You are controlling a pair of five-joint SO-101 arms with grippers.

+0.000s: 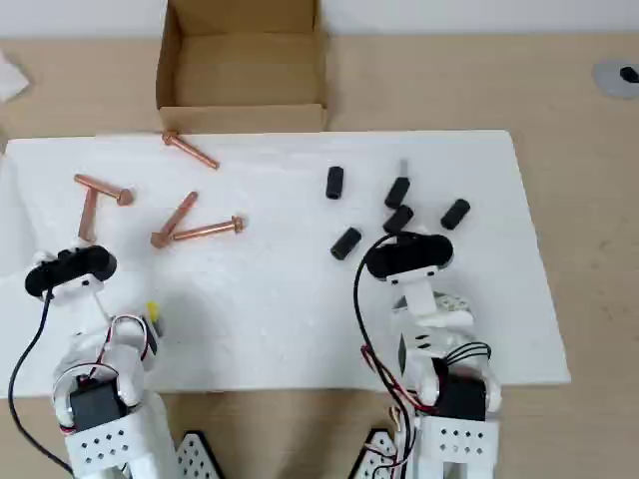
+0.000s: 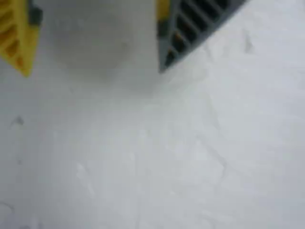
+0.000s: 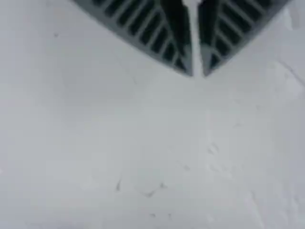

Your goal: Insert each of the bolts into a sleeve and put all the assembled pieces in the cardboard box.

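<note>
Nothing is assembled yet: five bolts (image 1: 208, 231) lie loose ahead of the left gripper (image 2: 93, 71), fingers apart, five sleeves (image 1: 345, 242) ahead of the right gripper (image 3: 197, 74), fingers together on nothing, and no piece sits in the cardboard box (image 1: 240, 118) beyond both.

Copper-orange metal bolts (image 1: 205, 231); matte black cylindrical sleeves (image 1: 345, 242); plain brown cardboard box (image 1: 240, 118). White, faintly dimpled foam sheet (image 1: 270, 299); pale tan wooden table (image 1: 589, 200). Left gripper (image 2: 93, 71): yellow plus dark grey, ribbed. Right gripper (image 3: 197, 74): dark grey, ribbed stripes.
</note>
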